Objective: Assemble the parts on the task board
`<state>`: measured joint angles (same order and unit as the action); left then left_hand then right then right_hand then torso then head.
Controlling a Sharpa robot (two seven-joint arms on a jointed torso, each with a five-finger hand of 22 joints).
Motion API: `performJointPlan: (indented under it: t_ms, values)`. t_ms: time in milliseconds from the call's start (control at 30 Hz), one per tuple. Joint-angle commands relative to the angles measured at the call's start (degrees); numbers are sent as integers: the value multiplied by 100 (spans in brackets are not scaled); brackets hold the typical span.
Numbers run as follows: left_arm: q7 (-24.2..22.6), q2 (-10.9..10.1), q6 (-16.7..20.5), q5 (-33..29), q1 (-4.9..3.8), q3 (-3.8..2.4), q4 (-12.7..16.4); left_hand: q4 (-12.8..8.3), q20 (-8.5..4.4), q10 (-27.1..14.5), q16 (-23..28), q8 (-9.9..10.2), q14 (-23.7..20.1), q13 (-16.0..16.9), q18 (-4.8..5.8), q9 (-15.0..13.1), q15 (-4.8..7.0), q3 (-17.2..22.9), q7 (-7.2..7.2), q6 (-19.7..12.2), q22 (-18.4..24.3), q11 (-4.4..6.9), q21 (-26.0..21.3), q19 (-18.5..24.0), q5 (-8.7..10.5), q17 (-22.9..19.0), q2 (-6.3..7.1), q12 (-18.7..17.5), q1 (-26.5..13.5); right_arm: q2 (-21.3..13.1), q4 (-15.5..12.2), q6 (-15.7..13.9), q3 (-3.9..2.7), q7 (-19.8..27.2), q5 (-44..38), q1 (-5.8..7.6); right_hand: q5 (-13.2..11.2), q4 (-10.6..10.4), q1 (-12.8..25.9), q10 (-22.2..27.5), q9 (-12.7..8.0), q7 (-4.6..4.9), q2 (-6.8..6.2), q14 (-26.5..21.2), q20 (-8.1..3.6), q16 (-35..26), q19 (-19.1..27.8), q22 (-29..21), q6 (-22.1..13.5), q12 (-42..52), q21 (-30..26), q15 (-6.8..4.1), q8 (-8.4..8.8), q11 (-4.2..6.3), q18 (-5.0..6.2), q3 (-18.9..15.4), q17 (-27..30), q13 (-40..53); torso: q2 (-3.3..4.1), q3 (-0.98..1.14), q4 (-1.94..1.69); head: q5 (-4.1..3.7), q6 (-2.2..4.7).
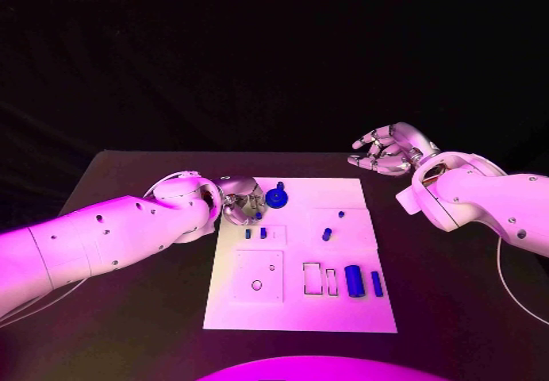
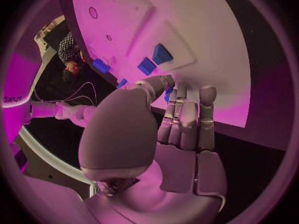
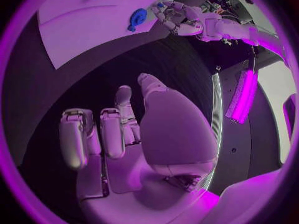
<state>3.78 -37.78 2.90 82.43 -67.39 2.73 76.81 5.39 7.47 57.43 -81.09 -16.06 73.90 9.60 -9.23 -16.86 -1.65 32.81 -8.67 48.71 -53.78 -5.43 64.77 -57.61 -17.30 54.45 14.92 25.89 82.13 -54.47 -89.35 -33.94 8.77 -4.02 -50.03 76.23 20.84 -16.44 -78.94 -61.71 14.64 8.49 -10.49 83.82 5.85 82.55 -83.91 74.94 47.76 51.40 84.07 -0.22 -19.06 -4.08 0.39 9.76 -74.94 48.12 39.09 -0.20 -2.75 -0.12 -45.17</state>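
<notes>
The white task board (image 1: 300, 313) lies in the middle of the table. My left hand (image 1: 240, 199) hangs over its far left part, thumb and fingers part open above a small blue part (image 2: 168, 95) of which just a sliver shows. A round blue part (image 1: 278, 194) stands just beside that hand, also seen as the round blue part (image 3: 138, 17) in the right wrist view. Two short blue pegs (image 1: 255, 233) stand below the hand, and another peg (image 1: 328, 234) stands mid-board. My right hand (image 1: 389, 149) is raised beyond the far right corner, fingers apart, holding nothing.
A blue cylinder (image 1: 355, 281) and a blue bar (image 1: 377, 283) lie at the board's near right, beside two narrow slots (image 1: 312, 278). A square raised plate (image 1: 259, 275) with a small hole sits at the near left. Bare black table (image 1: 458, 286) flanks the board.
</notes>
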Motion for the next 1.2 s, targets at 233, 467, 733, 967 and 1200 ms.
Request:
performJointPlan:
  t_ms: [233,467,733,967,1200]
  values:
    - [131,-32,-160,-38,0,-3,1,41,25,-122,55,168,-105,14,-12,59,-38,-40,59,-263,76,-45,-88,92,13,-107,35,-68,-85,-9,6,238,0,-23,-188,-3,-21,-13,41,325,-36,51,-97,203,-36,-244,-183,961,-97,-609,-433,-20,-45,5,195,119,55,-602,0,0,4,-9,10]
    - [150,-152,11,-71,0,-13,-27,53,76,-371,101,222,-218,5,-31,79,-103,-114,75,-343,180,-127,-189,175,3,-288,20,-146,-61,-10,36,692,2,-71,-611,-30,-322,46,-418,360,-60,74,-248,217,-35,-321,-180,919,40,-1924,-534,-5,-117,-26,210,586,85,-1757,-5,0,5,-13,32]
    - [-36,-518,655,-1154,-5,-192,2,-71,114,-517,285,51,-498,-72,-112,27,-143,114,-162,-15,445,-195,-355,428,-16,-866,-66,-219,155,14,57,1398,11,-47,-1729,-200,-776,234,-756,-146,-129,-10,-540,260,-54,-266,-261,1038,476,-3171,-354,-28,-37,6,170,1551,-15,-2911,-1,4,6,-98,78]
    - [-499,-852,1031,-3093,-29,-269,129,-190,98,-395,723,-57,-1003,-96,-141,9,-141,238,-234,166,521,-208,-423,631,-12,-1771,-88,-160,205,48,57,1641,19,-59,-2814,-352,-880,390,-620,-281,-138,-53,-611,255,-62,-299,-247,1027,642,-3689,-402,-28,13,2,179,1745,15,-3355,-4,6,-1,-220,97]
    - [-1530,-1087,1007,-5804,-34,-284,401,-29,134,-323,1295,-73,-1410,-99,-139,26,-154,-20,-252,151,755,-200,-798,794,15,-2522,-73,-52,-128,114,32,1752,25,-169,-3651,-482,-932,495,-394,-187,-150,-15,-633,249,-21,-327,-188,948,708,-4029,-581,27,73,-71,213,1605,45,-3609,1,-7,5,-285,107]
